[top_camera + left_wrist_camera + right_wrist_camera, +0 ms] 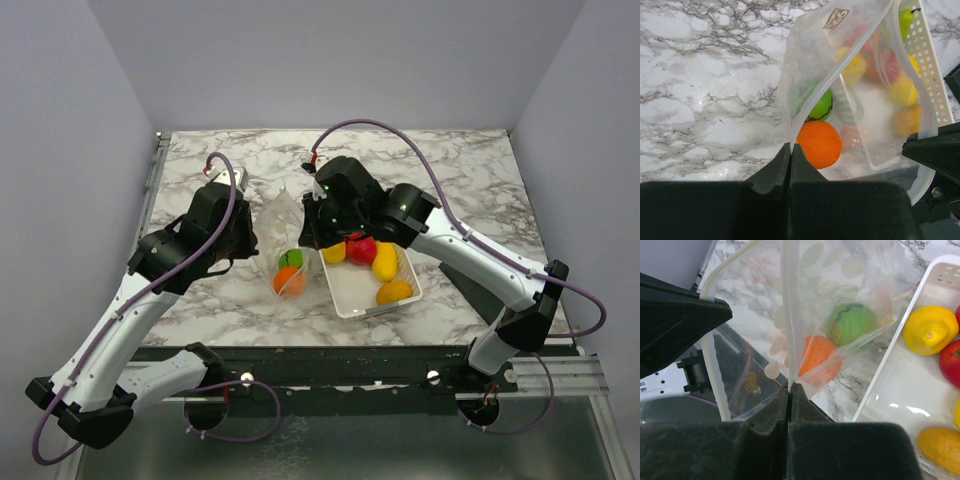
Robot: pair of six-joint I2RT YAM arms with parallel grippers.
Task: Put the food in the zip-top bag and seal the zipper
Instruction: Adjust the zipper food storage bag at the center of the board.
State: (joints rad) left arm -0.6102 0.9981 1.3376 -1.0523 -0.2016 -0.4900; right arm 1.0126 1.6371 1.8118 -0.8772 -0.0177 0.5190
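The zip-top bag (284, 232) hangs upright between my two grippers, mouth up. An orange fruit (290, 281) and a dark green fruit (291, 259) lie in its bottom. My left gripper (250, 238) is shut on the bag's left rim; its wrist view shows the jaws (790, 145) pinching the white zipper strip (812, 100) just beside the orange fruit (819, 144). My right gripper (307, 226) is shut on the opposite rim; its wrist view shows the jaws (790, 386) clamped on the zipper strip (786, 315), with the orange fruit (817, 360) and the green fruit (850, 322) below.
A white slotted basket (346, 298) stands right of the bag, close to it, with a yellow (334, 252), a red (361, 249), another yellow (385, 262) and an orange-yellow fruit (394, 292) inside. The marble table's front edge (330, 345) is close below.
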